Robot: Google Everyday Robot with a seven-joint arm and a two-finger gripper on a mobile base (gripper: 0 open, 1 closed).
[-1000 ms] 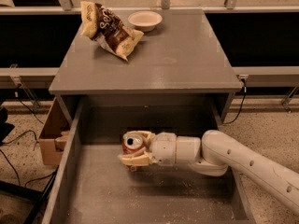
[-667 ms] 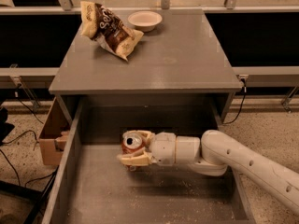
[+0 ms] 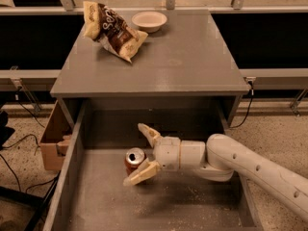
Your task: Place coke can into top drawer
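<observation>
Claw (image 3: 133, 155) gapes around coke can (image 3: 134, 157) on speckled floor of top drawer (image 3: 163, 203).

The robot's arm (image 3: 250, 170) is a smooth, off-white tube, thick and rounded, with a row of small dark dots along its upper side, possibly screws or recessed holes. It narrows to a paler cylindrical wrist (image 3: 180, 154) built of short ringed segments. The gripper (image 3: 134, 154), low inside the top drawer (image 3: 67, 177), carries two cream, tapered fingers (image 3: 147, 133) with blunt tips, spread wide apart.
</observation>
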